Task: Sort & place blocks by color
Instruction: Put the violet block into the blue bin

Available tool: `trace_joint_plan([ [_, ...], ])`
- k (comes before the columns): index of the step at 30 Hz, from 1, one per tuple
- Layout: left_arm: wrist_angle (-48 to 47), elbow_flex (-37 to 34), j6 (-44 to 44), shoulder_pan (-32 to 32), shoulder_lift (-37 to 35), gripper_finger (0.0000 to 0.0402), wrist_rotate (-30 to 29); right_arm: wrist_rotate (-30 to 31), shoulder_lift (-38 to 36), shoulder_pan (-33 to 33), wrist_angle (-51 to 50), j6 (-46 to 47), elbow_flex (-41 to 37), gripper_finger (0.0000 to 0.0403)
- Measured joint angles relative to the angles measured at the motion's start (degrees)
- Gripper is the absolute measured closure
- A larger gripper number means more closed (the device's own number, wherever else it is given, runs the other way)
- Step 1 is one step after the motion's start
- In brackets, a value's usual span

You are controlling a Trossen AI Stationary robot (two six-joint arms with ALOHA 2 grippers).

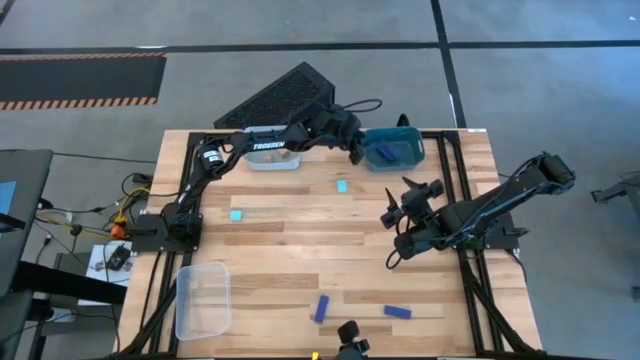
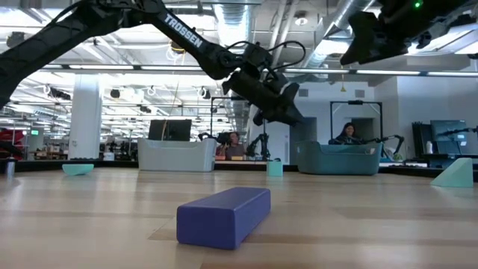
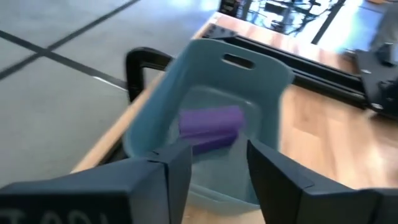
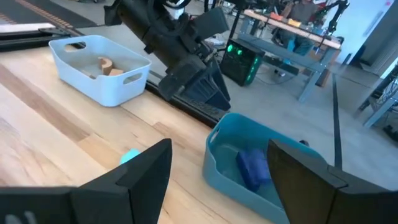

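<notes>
My left gripper [image 1: 356, 155] [image 3: 217, 168] hangs open and empty above the near left rim of the teal bin [image 1: 393, 148] [image 3: 205, 118]. Two dark blue bars lie in that bin. My right gripper [image 1: 391, 238] [image 4: 217, 180] is open and empty, raised over the table's right half. Three cyan blocks [image 1: 342, 186] [image 1: 236, 215] rest on the table, as do two dark blue bars [image 1: 321, 308] [image 1: 397, 312] near the near edge. Tan wooden pieces [image 4: 106, 65] lie in a pale grey-white bin [image 1: 272, 155] at the far edge.
A clear bin [image 1: 203, 298] stands at the table's near left corner with nothing showing in it. Black frame rails [image 1: 455, 180] run along the table's sides. Bare wood lies between the cyan blocks and the near bars. People sit at desks in the room beyond [image 2: 348, 134].
</notes>
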Motion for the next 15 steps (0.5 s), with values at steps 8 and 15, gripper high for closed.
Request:
trace_joint_plan([
  [8, -7.2, -2.8, 7.2, -1.2, -6.0, 0.0254, 1.8, -7.5, 0.0, -0.2, -6.9, 5.1, 0.0, 0.0117],
  [15, 6.1, -25.8, 9.4, -4.4, -22.0, 0.0287, 2.2, -20.0, -0.4, 1.3, -18.1, 18.1, 0.0, 0.0117],
])
